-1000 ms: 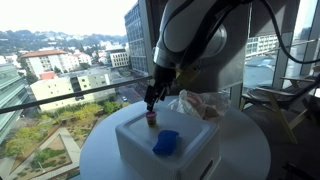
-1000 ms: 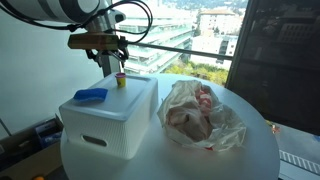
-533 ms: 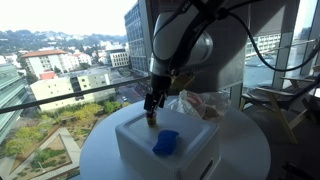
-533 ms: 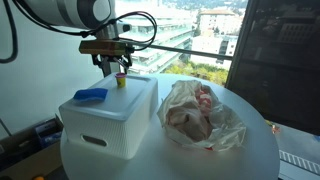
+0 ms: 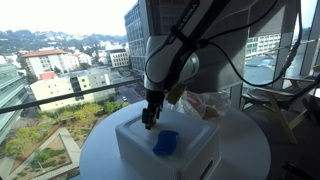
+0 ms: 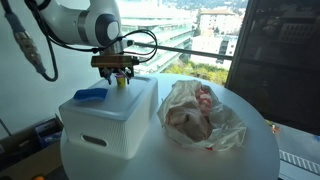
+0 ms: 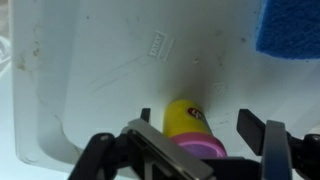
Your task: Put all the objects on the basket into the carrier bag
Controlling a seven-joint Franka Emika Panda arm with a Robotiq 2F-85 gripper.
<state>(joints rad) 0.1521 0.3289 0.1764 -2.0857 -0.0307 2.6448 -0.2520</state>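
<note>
Wrist view. Your gripper [image 7: 197, 140] enters from the lower edge, jaws apart, straddling a small yellow bottle [image 7: 183, 118] with a pink cap [image 7: 203, 149]. One finger overlaps the bottle; a gap shows beside the other. The bottle rests on the speckled white basket [image 7: 90, 70]; a blue sponge [image 7: 290, 25] occupies the upper corner, well apart

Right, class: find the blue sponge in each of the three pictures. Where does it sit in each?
In an exterior view: the blue sponge lies low and central, on top of the white basket.
In an exterior view: at the left, on the basket's top.
Wrist view: top right corner, cut by the frame.
Shared landmark: the white basket.
</note>
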